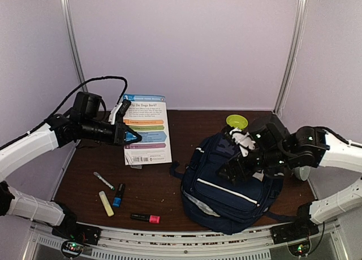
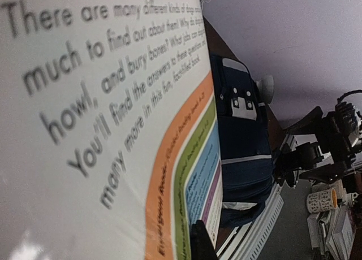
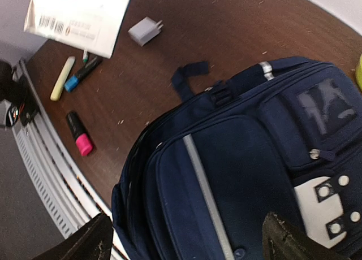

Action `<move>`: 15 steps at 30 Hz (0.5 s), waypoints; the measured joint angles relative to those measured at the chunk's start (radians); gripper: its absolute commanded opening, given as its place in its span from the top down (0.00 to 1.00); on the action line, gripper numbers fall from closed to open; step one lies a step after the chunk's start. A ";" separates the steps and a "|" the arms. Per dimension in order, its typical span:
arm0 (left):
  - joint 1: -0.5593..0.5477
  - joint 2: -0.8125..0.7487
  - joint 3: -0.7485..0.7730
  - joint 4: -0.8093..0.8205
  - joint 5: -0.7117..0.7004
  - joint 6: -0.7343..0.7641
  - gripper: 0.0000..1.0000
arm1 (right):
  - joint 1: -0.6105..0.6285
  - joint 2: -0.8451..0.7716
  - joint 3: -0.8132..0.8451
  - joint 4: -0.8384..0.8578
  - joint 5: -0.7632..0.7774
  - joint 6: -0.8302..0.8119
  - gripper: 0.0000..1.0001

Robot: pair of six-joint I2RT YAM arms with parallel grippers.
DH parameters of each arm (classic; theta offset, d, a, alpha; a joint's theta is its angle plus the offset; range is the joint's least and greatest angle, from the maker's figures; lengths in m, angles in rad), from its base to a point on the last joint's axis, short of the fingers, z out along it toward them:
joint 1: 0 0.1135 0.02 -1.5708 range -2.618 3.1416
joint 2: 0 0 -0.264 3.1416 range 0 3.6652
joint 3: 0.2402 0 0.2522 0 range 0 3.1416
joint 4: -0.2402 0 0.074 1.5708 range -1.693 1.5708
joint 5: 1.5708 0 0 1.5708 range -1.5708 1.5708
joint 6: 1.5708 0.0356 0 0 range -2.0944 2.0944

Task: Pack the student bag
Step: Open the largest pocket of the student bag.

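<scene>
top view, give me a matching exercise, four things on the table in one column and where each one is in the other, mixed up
Things:
1 book
2 backpack
3 pink marker
4 green disc

Places:
A near edge, left of the backpack
B far edge, behind the backpack
C right side, under the open right gripper
D left side, at the left gripper

Pairs: 1-D, 2-C, 3-A, 4-B
</scene>
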 measured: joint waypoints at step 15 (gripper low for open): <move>0.000 -0.047 0.017 -0.160 -0.043 0.052 1.00 | 0.182 0.330 -0.071 0.058 -0.129 -0.019 0.71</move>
